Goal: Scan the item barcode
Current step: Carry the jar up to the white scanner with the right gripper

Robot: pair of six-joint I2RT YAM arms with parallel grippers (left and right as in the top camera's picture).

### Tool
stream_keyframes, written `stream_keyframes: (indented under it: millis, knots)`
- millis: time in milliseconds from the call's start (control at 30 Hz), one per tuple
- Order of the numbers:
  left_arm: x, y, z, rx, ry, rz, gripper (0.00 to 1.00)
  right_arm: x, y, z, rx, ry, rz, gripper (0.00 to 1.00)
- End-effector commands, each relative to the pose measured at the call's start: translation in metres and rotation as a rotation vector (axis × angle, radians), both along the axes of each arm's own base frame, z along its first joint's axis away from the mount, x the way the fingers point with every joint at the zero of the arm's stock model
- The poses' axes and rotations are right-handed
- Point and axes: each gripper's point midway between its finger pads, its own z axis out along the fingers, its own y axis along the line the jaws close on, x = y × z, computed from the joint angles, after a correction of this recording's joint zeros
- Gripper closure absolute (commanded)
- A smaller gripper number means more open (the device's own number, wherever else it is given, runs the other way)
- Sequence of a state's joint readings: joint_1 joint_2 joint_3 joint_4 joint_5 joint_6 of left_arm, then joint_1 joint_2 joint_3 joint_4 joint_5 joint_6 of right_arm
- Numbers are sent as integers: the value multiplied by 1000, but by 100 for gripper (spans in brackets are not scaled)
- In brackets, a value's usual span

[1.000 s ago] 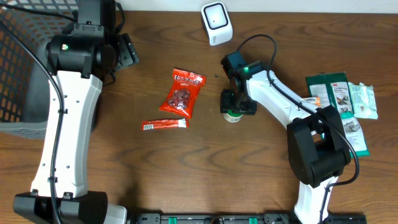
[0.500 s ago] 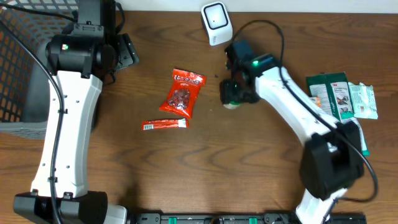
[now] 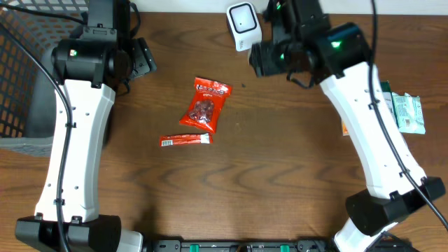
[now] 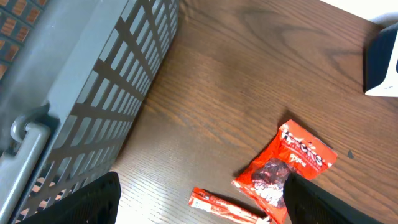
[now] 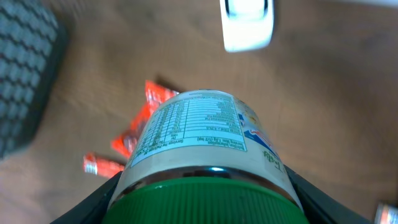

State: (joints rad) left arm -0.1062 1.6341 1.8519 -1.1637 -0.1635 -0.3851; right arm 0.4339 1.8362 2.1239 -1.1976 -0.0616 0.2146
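Note:
The item is a jar (image 5: 199, 134) with a green lid and a white nutrition label. My right gripper (image 5: 205, 208) is shut on it just below the lid and holds it in the air, its base pointing toward the white scanner (image 5: 247, 25). Seen from overhead, the right gripper (image 3: 269, 59) hovers just right of the scanner (image 3: 243, 26) and hides the jar. No barcode can be made out on the label. My left gripper (image 4: 202, 205) is open and empty, raised near the basket; overhead it is at the back left (image 3: 142, 59).
A red snack bag (image 3: 205, 103) and a thin red stick pack (image 3: 185, 140) lie mid-table. A grey wire basket (image 3: 21, 77) stands at the left edge. Green and white packets (image 3: 406, 112) lie at the right, partly under the right arm.
My right arm has lifted the jar off the table and carried it back and up to beside the scanner. The left arm has not moved.

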Motion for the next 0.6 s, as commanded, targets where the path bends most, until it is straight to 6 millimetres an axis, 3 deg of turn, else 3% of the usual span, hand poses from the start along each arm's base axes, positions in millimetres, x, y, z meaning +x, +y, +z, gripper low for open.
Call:
stream_keyframes:
  millis: [0, 200, 367, 567]
  knots:
    - [-3, 3, 9, 9, -22, 2, 16, 16, -6, 20, -22, -113, -3, 67]
    - [-4, 3, 9, 9, -22, 2, 16, 62, 2, 6, -41, -200, -39, 75]
    - [-3, 3, 9, 9, -22, 2, 16, 109, 19, -14, -35, -288, -45, 75]
    - [-4, 3, 9, 9, -22, 2, 16, 171, 21, -40, -67, -436, -161, 81]
